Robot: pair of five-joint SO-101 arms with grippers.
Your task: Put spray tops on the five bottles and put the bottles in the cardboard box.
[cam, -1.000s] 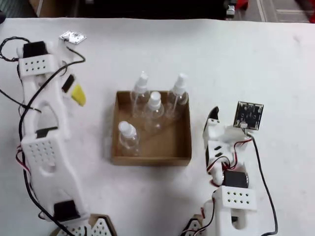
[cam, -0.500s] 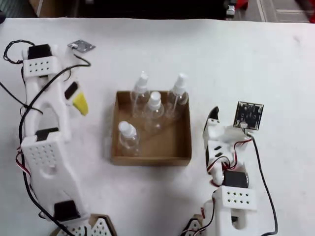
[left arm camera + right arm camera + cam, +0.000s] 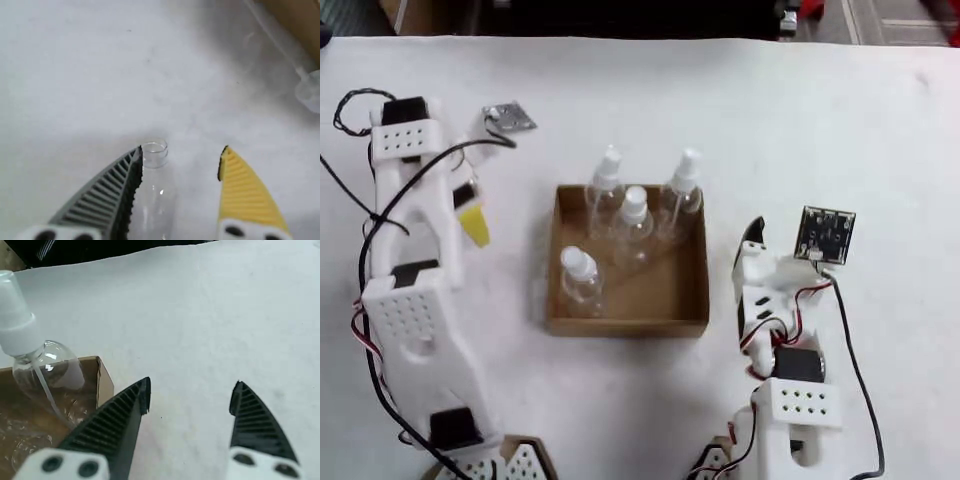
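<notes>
A clear bottle (image 3: 152, 185) without a top lies between the fingers of my left gripper (image 3: 181, 150), which is open; its neck touches the grey finger (image 3: 107, 195) and a gap separates it from the yellow finger (image 3: 245, 190). A loose spray top (image 3: 307, 87) with its thin tube lies beyond, near the cardboard box (image 3: 300, 15). From above, the left gripper (image 3: 470, 208) sits left of the box (image 3: 625, 325), where several bottles with spray tops (image 3: 634, 222) stand. My right gripper (image 3: 753, 232) rests open on the table just right of the box. A capped bottle (image 3: 45, 370) stands at the box corner (image 3: 102, 377).
Two small circuit boards are the wrist cameras, one (image 3: 510, 117) mounted on the left arm and one (image 3: 825, 233) on the right arm. Black cables (image 3: 365, 215) trail along the left arm. The far half of the table is bare white surface.
The left arm has swung its gripper toward the near side and slightly left, its wrist turning. The right arm and the box with its bottles have stayed put.
</notes>
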